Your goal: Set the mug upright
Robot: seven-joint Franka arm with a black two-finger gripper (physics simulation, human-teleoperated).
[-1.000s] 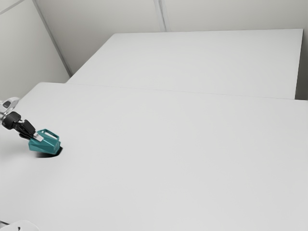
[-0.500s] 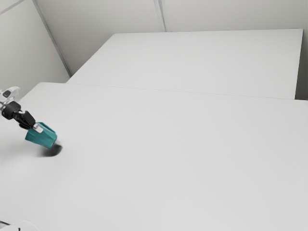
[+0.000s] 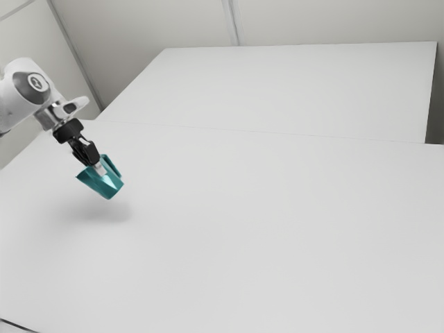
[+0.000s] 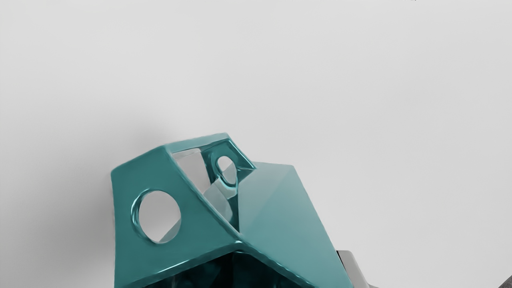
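In the exterior view my gripper (image 3: 98, 168) comes down at a slant from the upper left and holds the teal faceted mug (image 3: 105, 186) above the table. The mug is tilted, with its handle side up toward the exterior view's right, and a soft shadow lies below it on the table. The wrist view has the mug (image 4: 284, 204) large and close, its handle with round holes facing outward and its dark inside partly visible. A light grey fingertip (image 4: 353, 268) lies against one side of the mug; the other fingertip is hidden behind it.
The white tabletop (image 3: 263, 236) stretches across the exterior view, with a second pale surface (image 3: 291, 90) beyond its far edge. Pale walls (image 3: 139, 28) stand behind. A thin dark line (image 3: 17, 325) runs at the lower left corner.
The arm has carried the mug up off the table and toward the exterior view's right. More of the arm shows, and the mug's shadow has become fainter and separate from it.
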